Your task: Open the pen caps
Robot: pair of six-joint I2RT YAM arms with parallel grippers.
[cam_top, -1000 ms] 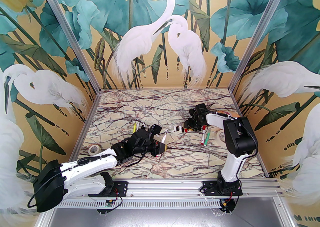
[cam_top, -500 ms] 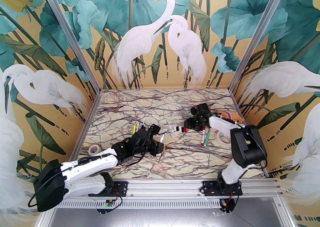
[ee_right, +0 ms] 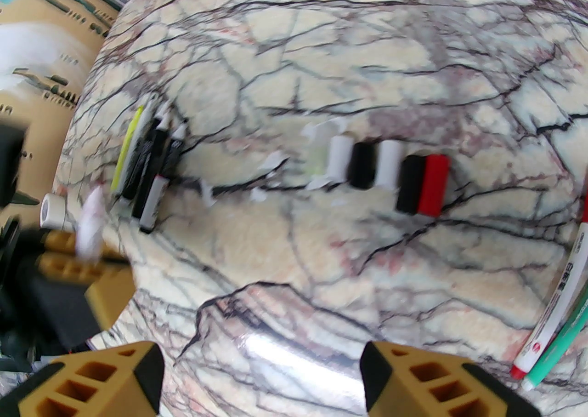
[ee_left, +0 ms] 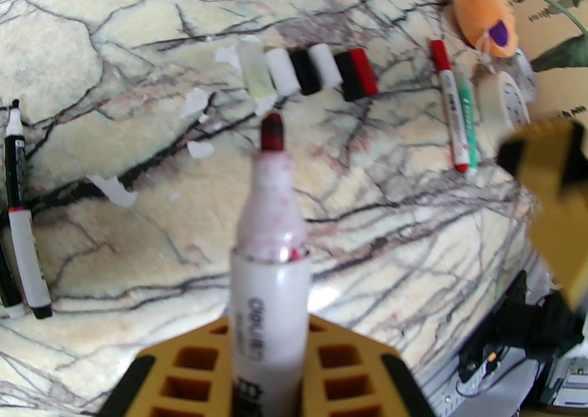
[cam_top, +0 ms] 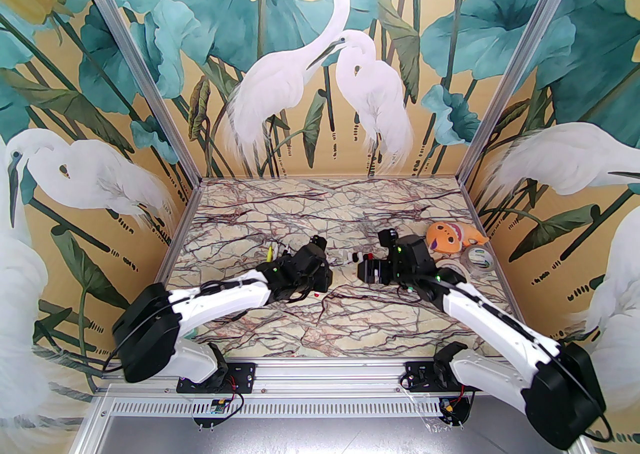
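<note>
We're well into it. Six loose pen caps (ee_left: 305,70) lie side by side in a row mid-bench, between the two arms: one pale and see-through, then white, black, white, black and a red cap (ee_right: 434,183) at the right-hand end.

The left gripper (ee_left: 268,351) has its fingers clamped on a red marker (ee_left: 271,268), and that one's done: the red nib is bare and points toward the row. Off to the left lies a cluster of uncapped pens (ee_left: 20,203), nibs showing.

The right gripper (ee_right: 262,360) hangs over the bench (ee_right: 321,268) with its fingers spread wide and nothing between them.

What's left, by our reckoning, is two pens on the right: a red pen (ee_left: 452,107) with its cap plainly on and a green pen (ee_left: 467,116) just beside it that looks capped too.

As for writing, the held marker's barrel carries a dark logo that may read "deli", too blurred to swear to. The red pen shows printed characters we can't make out.
</note>
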